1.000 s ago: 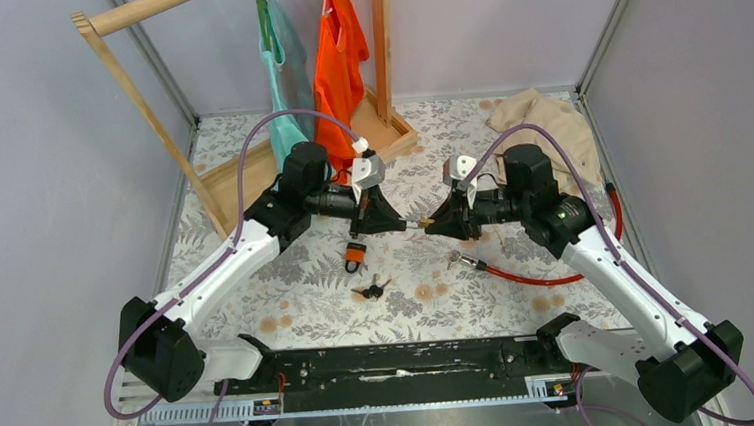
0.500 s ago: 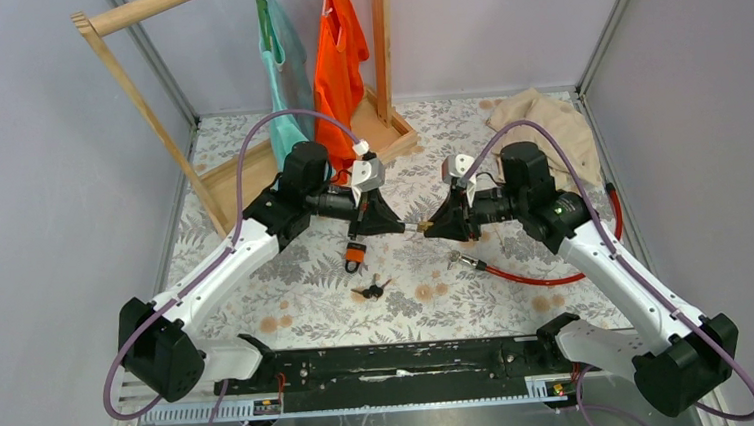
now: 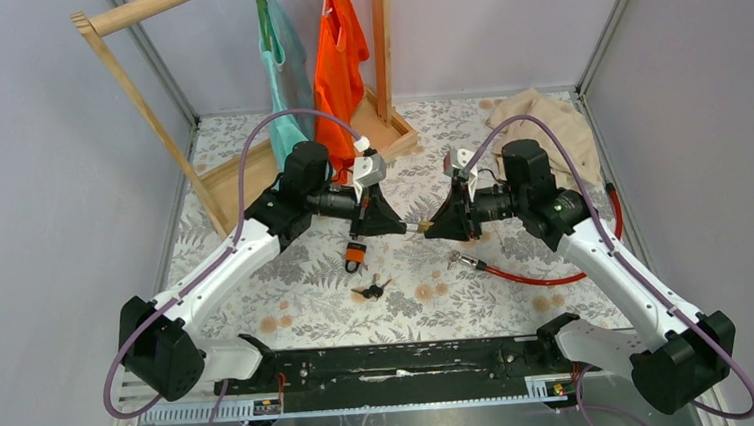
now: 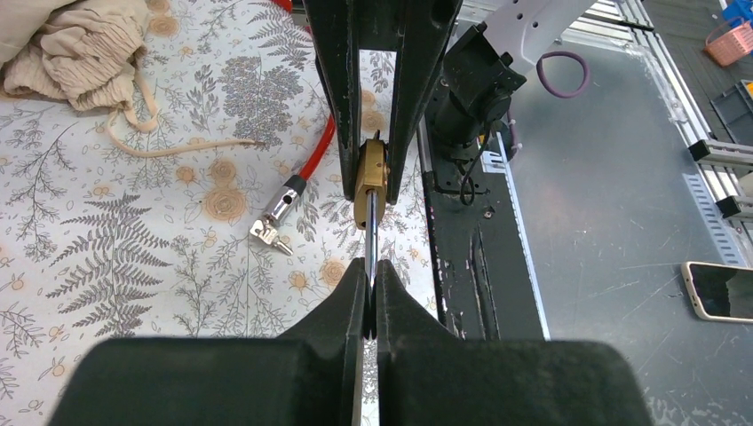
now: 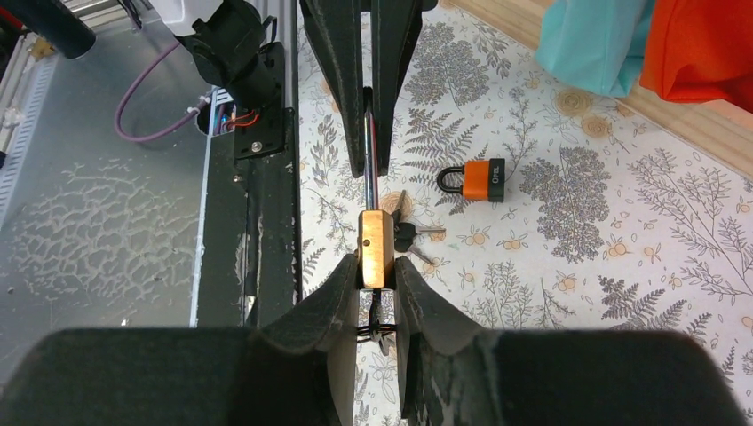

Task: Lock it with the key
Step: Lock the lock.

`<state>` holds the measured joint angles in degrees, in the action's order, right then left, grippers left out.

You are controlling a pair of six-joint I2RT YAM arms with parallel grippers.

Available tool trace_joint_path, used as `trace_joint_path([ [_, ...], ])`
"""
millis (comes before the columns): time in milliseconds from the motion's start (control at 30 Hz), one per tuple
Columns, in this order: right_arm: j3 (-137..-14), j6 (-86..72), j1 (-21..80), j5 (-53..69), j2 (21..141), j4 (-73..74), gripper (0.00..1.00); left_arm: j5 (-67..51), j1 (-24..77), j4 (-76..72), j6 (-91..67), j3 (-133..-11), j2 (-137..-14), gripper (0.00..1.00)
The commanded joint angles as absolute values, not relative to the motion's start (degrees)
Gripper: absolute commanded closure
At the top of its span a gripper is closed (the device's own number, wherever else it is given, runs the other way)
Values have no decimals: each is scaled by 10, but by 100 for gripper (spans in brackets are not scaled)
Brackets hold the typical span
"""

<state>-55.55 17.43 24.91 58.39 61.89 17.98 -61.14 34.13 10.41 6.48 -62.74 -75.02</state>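
A small brass padlock [image 3: 422, 227] hangs in the air between my two grippers at the table's middle. My right gripper [image 3: 432, 228] is shut on its brass body [image 5: 376, 244]. My left gripper [image 3: 404, 225] is shut on its silver shackle [image 4: 371, 232], which runs straight from my left fingertips to the body [image 4: 370, 177]. In the right wrist view a dark piece with a thin ring [image 5: 376, 330] sits behind the body between my fingers; I cannot tell whether it is a key. A bunch of black keys [image 3: 371, 290] lies on the cloth below.
An orange padlock [image 3: 356, 255] lies shut on the floral cloth under my left gripper. A red cable lock [image 3: 538, 277] with a metal head [image 3: 462, 260] lies right of centre. A wooden clothes rack [image 3: 145, 99] with teal and orange shirts stands at the back left, and a beige cloth [image 3: 547, 121] lies at the back right.
My right wrist has rolled and edged slightly left with the brass body. The left arm, the orange padlock and the keys have not moved.
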Motion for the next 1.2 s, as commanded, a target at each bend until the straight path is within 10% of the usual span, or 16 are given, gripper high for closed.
trace_joint_path([
  [0, -567, 155, 245, 596, 624, 126, 100, -636, 358, 49, 37, -623, -755, 100],
  [1167, -549, 175, 246, 514, 615, 112, 100, -625, 399, 30, 37, -617, -784, 100],
])
